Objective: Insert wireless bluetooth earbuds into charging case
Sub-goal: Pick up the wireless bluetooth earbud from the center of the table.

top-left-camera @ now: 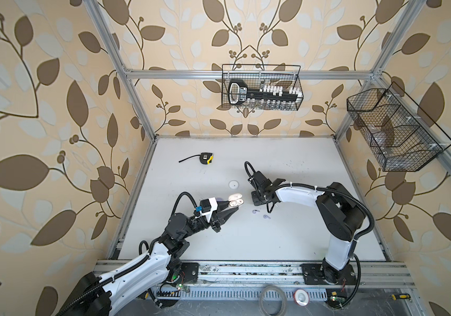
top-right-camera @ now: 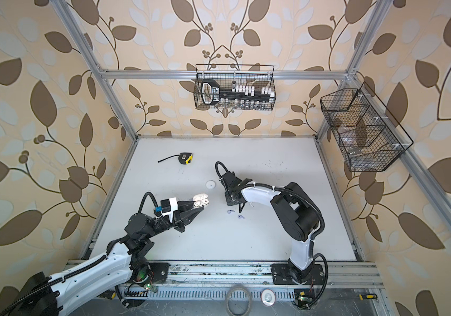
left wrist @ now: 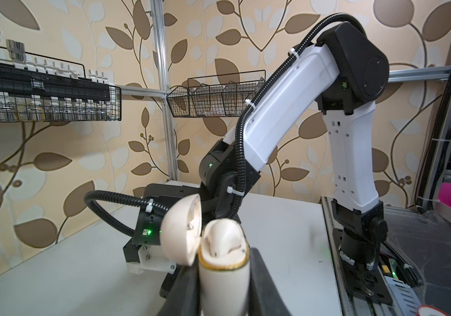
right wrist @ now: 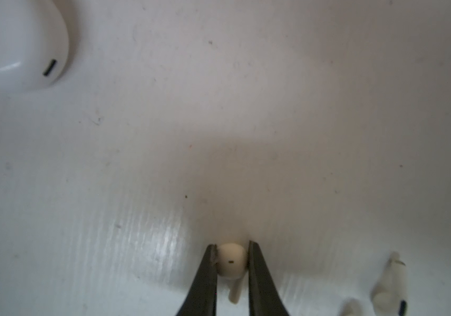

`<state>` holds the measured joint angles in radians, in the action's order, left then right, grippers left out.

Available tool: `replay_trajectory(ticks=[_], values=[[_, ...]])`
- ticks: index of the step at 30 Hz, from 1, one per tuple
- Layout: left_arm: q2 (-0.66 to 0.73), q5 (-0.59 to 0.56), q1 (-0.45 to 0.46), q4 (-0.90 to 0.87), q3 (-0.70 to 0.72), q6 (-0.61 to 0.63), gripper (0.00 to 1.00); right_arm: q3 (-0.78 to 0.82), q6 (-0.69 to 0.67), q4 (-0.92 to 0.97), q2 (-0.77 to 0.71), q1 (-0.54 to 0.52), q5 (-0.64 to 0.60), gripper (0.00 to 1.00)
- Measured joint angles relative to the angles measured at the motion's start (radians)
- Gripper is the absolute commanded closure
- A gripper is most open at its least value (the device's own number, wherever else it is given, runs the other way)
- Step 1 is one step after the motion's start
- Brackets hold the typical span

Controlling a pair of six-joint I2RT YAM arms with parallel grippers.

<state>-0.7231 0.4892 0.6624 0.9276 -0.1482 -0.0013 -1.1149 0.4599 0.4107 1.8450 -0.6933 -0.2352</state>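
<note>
Two tools in play here and both are clenched on something. The left tool [top-left-camera: 233, 206] is grasping the cream case [left wrist: 223, 276] by its body, a finger pressed on each side. The mouth faces up and the lid [left wrist: 181, 229] is flipped open and leaning back. The left wrist view shows the gold-rimmed opening, and there seems to be one cream bud sitting in there, but it's blurry so I wouldn't swear to it. The right tool [right wrist: 232, 244] points down at the surface [top-left-camera: 301, 169] a little way across from the case. Its two dark fingers are squeezed on the round head of a cream earbud [right wrist: 231, 261], one on each side, with the stem poking back between them. Can't tell if that bud is resting on the surface or just off it. In both top views two lilac earbuds [top-left-camera: 255, 211] [top-right-camera: 229, 211] lie loose just beside the right tool. The right wrist view also catches two pale buds [right wrist: 388, 284] at its edge, too washed out for me to call the colour. A white case [top-left-camera: 233, 184] sits on the surface further back, apart from both tools, and a tape measure [top-left-camera: 206, 158] lies near the far left corner.
</note>
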Motion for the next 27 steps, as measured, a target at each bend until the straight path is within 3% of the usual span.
replay_trajectory(ticks=[7, 11, 20, 27], values=[[-0.053, -0.001, 0.0, 0.033, 0.0, -0.002, 1.0, 0.07, 0.029, 0.007, -0.233, -0.021, -0.035, 0.86], [-0.071, -0.005, 0.0, 0.053, 0.002, -0.005, 1.0, 0.101, 0.058, 0.005, -0.43, -0.101, -0.097, 0.86], [-0.141, -0.006, 0.0, 0.201, 0.036, -0.014, 1.0, 0.126, 0.074, -0.064, -0.83, -0.521, -0.393, 0.88], [-0.17, 0.009, 0.0, 0.278, 0.059, -0.027, 1.0, 0.177, -0.009, -0.252, -0.911, -0.743, -0.567, 0.86]])
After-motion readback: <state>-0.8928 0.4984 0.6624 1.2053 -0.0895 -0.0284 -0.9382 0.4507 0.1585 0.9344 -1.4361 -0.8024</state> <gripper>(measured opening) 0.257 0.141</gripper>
